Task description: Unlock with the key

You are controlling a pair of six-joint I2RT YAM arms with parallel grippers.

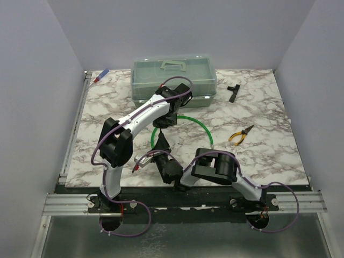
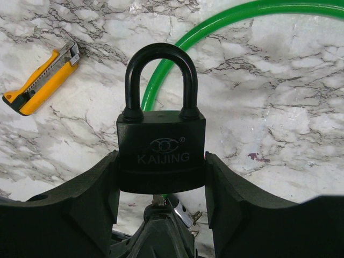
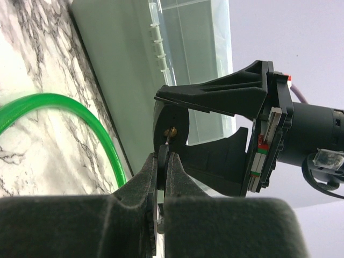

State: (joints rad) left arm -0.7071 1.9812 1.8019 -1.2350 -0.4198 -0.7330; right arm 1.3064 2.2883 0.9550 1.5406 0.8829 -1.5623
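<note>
The black padlock (image 2: 161,150) marked KAIJING hangs above the table with its shackle closed, and my left gripper (image 2: 161,169) is shut on its body from both sides. From below, my right gripper (image 3: 163,158) is shut on the round black head of the key (image 3: 163,149). The silver blade (image 2: 157,200) points up at the padlock's underside (image 3: 174,121), and its tip meets the brass keyhole; how deep it sits I cannot tell. In the top view the two grippers meet over the green hose ring: left gripper (image 1: 167,119), right gripper (image 1: 161,145).
A green hose ring (image 1: 207,131) lies under the grippers. Behind them stands a translucent green lidded box (image 1: 174,78). A yellow utility knife (image 2: 40,80) lies near the left arm, yellow-handled pliers (image 1: 240,135) on the right, a black T-shaped tool (image 1: 233,91) at the back right, and a pen (image 1: 100,76) at the back left.
</note>
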